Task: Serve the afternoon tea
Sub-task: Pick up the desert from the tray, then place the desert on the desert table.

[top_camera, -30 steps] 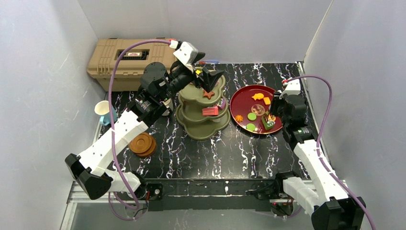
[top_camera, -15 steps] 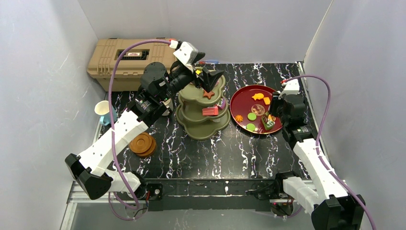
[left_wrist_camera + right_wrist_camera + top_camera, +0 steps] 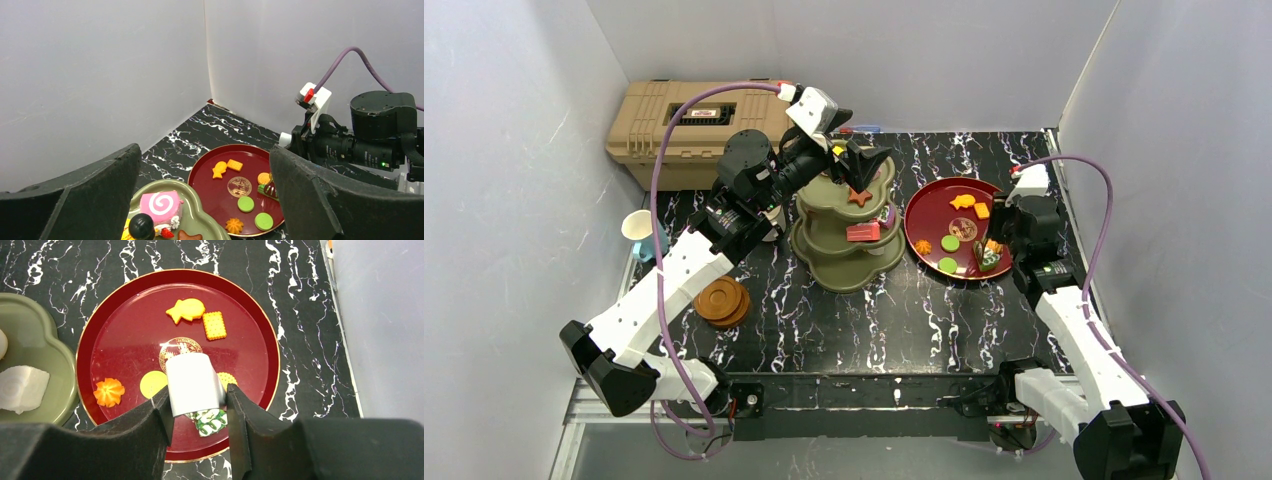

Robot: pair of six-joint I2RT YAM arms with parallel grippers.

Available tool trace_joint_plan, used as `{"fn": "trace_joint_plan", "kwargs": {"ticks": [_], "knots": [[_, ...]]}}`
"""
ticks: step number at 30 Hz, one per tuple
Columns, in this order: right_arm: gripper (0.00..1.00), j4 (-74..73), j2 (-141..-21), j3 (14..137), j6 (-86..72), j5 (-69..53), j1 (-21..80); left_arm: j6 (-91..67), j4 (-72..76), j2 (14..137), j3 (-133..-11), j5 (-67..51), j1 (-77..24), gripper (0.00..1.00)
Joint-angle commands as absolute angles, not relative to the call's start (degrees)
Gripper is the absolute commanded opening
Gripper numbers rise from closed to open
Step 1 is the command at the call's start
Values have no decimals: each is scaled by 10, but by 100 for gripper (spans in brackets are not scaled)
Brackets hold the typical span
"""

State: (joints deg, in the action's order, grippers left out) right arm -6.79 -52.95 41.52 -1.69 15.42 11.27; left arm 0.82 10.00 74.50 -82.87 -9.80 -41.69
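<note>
The olive-green three-tier stand (image 3: 844, 265) stands mid-table, holding a pink swirl roll (image 3: 161, 206) beside its black knob (image 3: 141, 226). My left gripper (image 3: 861, 160) hovers open above the top tier (image 3: 200, 220), its fingers wide apart with nothing between them. My right gripper (image 3: 198, 400) is over the near right of the dark-red plate (image 3: 130, 335), shut on a brown-topped cake slice (image 3: 195, 382) with a green-and-white side. Loose on the plate lie a fish biscuit (image 3: 186, 310), a cracker (image 3: 215, 325) and an orange flower cookie (image 3: 109, 391).
A tan toolbox (image 3: 664, 125) sits at the back left. A white-and-blue cup (image 3: 639, 228) stands by the left wall, and stacked wooden saucers (image 3: 721, 300) lie near the left arm. White walls close in on both sides and the back.
The right gripper with the cake slice has hardly moved. The left arm has not moved.
</note>
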Motion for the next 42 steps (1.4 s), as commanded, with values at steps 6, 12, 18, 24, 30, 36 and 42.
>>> {"fn": "trace_joint_plan", "kwargs": {"ticks": [6,12,18,24,30,36,42], "knots": [[2,-71,-524,452,-42,152,113,4,104,729,-832,-94,-412,98],[1,-81,-500,476,-54,132,113,4,104,729,-830,-94,-412,98],[1,-91,-492,515,-66,119,113,4,104,730,-833,-92,-411,98],[1,-120,-483,549,-103,48,113,7,104,721,-826,-77,-408,98],[1,-147,-466,541,-165,-53,120,7,104,710,-818,-75,-405,98],[1,-95,-466,512,-215,-47,162,10,101,706,-819,-74,-405,98],[1,-49,-501,494,-216,64,304,11,89,700,-817,-69,-404,98]]}}
